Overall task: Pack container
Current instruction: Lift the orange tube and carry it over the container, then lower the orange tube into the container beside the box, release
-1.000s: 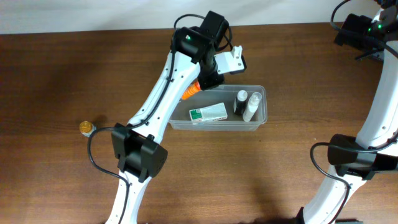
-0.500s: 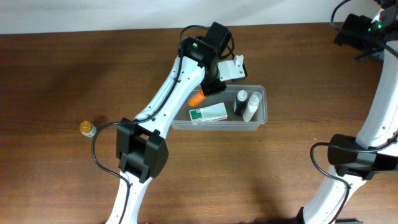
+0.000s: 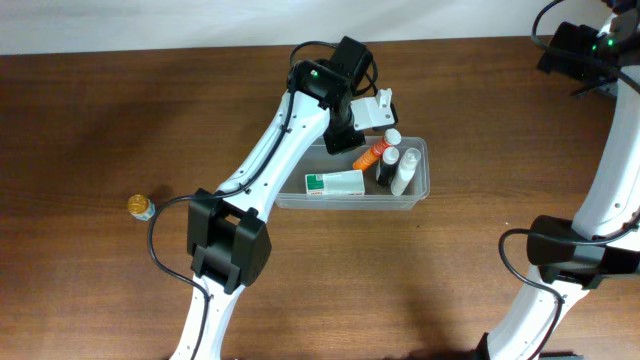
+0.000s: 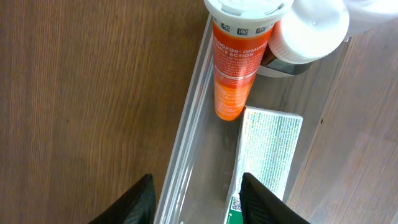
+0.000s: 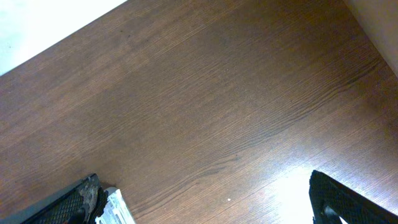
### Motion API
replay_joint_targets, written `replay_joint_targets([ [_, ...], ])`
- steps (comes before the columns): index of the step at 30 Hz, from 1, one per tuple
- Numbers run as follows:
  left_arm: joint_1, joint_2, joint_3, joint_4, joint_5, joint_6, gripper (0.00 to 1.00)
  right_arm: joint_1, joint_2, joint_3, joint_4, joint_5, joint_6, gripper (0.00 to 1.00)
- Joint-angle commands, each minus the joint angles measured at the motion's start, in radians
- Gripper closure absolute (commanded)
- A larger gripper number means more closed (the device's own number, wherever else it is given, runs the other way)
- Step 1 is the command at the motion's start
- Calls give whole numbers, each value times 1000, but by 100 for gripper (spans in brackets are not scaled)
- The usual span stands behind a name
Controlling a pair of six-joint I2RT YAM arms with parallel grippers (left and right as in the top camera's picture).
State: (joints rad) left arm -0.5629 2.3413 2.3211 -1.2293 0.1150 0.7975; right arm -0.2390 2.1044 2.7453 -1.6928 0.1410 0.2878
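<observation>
Container is what we see near the middle of the table: a clear tub whose long sides run left to right in the overhead view. Inside it, a green-and-white box lies flat along the near wall. At the right end stand a dark bottle and a white bottle, just beside each other. An orange tube lies at a slant along the far wall. Its white cap is toward the bottles, and its flat end is just beside a corner of the box. We see the left gripper above the tub's far long wall with its fingers apart, one over the table and one over the tub's inside. It grasps nothing, and the tube lies clear of it. The right gripper hangs over bare wood at the table's far right corner, well apart from the tub, spread wide and empty. A small gold object sits alone on the wood far to the left.
</observation>
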Motion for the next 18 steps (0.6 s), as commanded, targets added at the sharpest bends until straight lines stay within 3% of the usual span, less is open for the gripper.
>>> replay_joint_targets([
  [1,-5,6,-10,3,0,12,55,-4,-11,8,-5,9,5,2],
  [6,-5,6,-10,20,0,5,56,-4,-11,8,-5,9,5,1],
  [12,-11,5,40,89,0,-135,60,-4,-11,8,-5,9,5,2],
  [18,-55,5,147,106,0,-143,62,-4,-11,8,-6,9,5,2],
])
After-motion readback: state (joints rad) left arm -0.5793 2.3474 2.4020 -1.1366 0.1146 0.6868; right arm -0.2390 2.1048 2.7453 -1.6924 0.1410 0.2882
